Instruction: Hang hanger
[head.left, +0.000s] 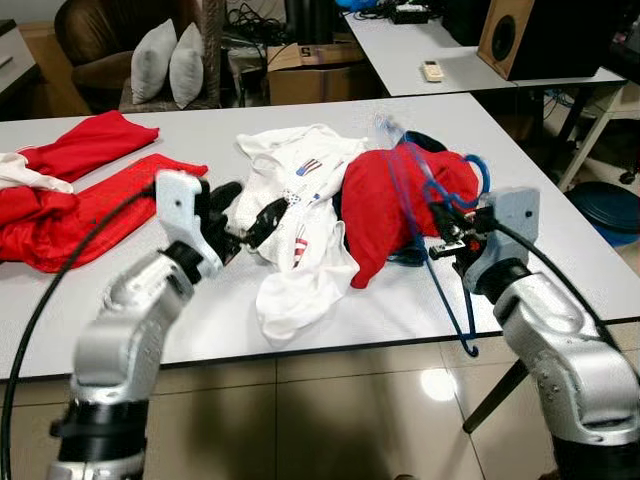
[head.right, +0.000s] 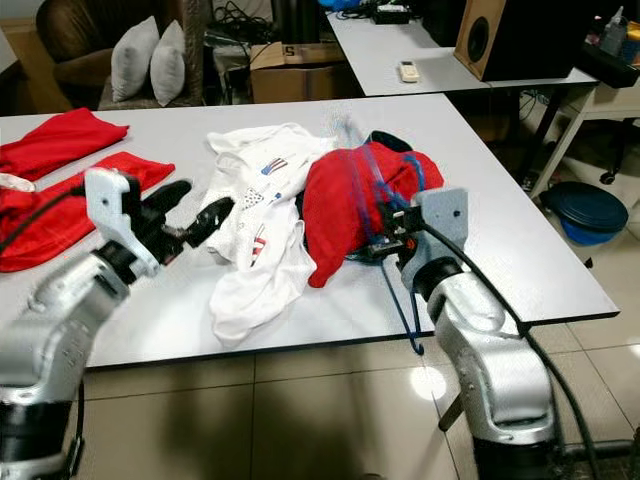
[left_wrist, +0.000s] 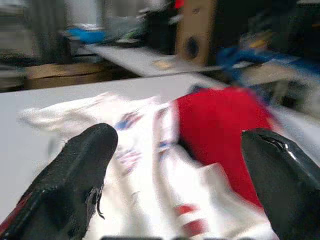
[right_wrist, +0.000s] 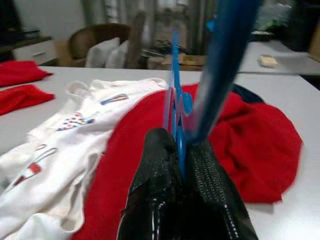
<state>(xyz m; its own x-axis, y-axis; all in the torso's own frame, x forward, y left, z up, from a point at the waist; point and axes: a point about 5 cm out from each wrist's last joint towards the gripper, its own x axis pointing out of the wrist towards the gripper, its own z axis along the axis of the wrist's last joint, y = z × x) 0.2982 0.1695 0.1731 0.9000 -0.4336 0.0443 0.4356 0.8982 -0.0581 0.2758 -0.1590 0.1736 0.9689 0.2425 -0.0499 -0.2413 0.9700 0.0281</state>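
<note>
Two grippers work the table (head.left: 560, 230): the right gripper (head.left: 447, 238) pinches the blue hanger (head.left: 440, 195) closed, lifting it over the red shirt (head.left: 385, 210); the left gripper (head.left: 243, 228) spreads open by the white shirt (head.left: 295, 215), seemingly ready to steady cloth.

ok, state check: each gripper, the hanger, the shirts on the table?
left gripper: open, fingers spread over the white shirt's edge, holding nothing
right gripper: shut on the blue hanger
blue hanger: gripped, held up above the red shirt, one end hanging past the table edge
red shirt: crumpled, not on the hanger
white shirt: crumpled, spread on the table
</note>
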